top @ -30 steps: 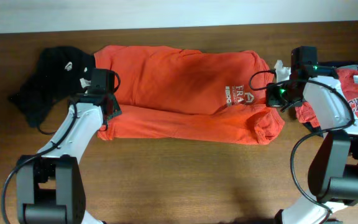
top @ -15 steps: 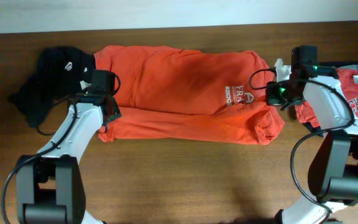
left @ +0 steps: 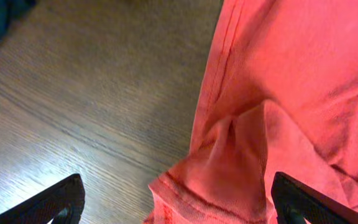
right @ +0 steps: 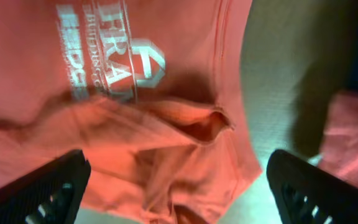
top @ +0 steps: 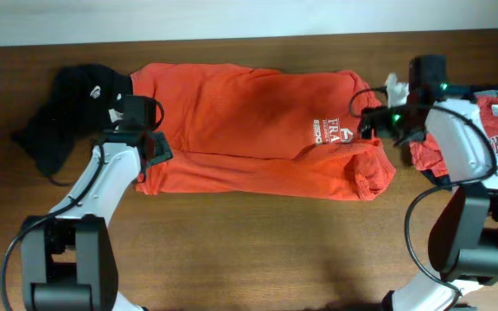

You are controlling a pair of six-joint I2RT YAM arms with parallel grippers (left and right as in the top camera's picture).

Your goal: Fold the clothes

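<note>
- Left gripper [top: 152, 154] hung over the left end of the orange T-shirt [top: 249, 121], which lay sideways along the tabletop [top: 249, 259] with its near edge doubled over. The right gripper [top: 372, 123] hung beside the white print [top: 328, 131]. A black garment [top: 67, 117] lay bunched at the left.
- Left wrist view: the jaws stood wide apart and empty, with the stitched hem corner [left: 185, 186] puckered between them.
- Right wrist view: the jaws were also spread and held nothing, above a wrinkled fold [right: 197, 121].
- The fabric looked light, soft and limp, so it would likely sag. The stitched corners seemed the best holds, pinching both layers together.
</note>
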